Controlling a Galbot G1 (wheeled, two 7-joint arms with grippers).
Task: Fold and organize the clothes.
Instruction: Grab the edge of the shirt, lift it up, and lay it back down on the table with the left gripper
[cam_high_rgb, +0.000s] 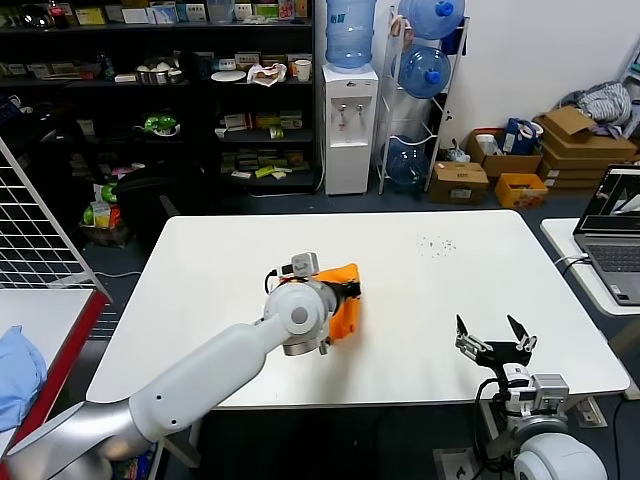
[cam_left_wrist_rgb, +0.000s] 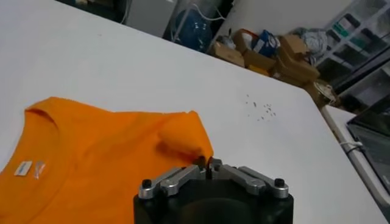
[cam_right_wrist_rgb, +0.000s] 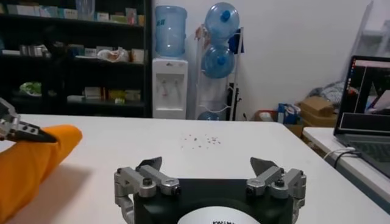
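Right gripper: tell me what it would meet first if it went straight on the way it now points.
The open right gripper points across bare white table, clear of the orange T-shirt pinched by the left gripper. The path looks free to the far edge; depth beyond is unclear.

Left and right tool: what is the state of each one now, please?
Left tool: closed, pinching a raised fold of the bright orange soft-fabric T-shirt.
Right tool: open, holding nothing, near the white table's front edge.
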